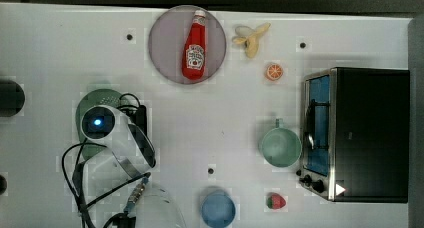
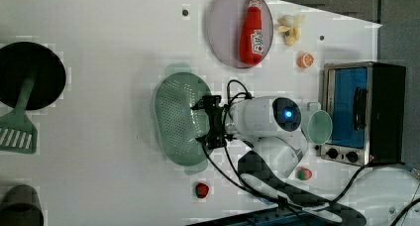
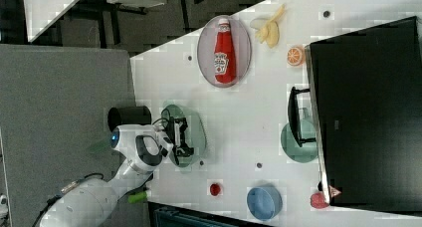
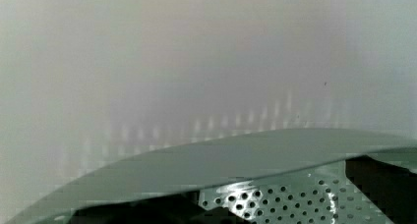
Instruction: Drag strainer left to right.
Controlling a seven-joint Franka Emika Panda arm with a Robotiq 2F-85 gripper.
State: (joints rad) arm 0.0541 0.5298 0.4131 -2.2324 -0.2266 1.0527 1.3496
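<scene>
Strainer (image 2: 176, 119), 9 o'clock of top-view surface (image 1: 225, 123), cup (image 1: 280, 147) toward 3; gripper (image 2: 210, 123) at its rim, finger opening can't tell; drag low & steady, avoid tipping.

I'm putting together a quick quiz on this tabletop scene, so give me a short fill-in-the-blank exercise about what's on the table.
1. The ketchup bottle lies on a round grey ____.
2. The gripper is at the rim of the pale green ____.
3. The green cup stands next to the door of the toaster ____.
4. The bowl near the strawberry is coloured ____.

Missing words: plate; strainer; oven; blue
</scene>
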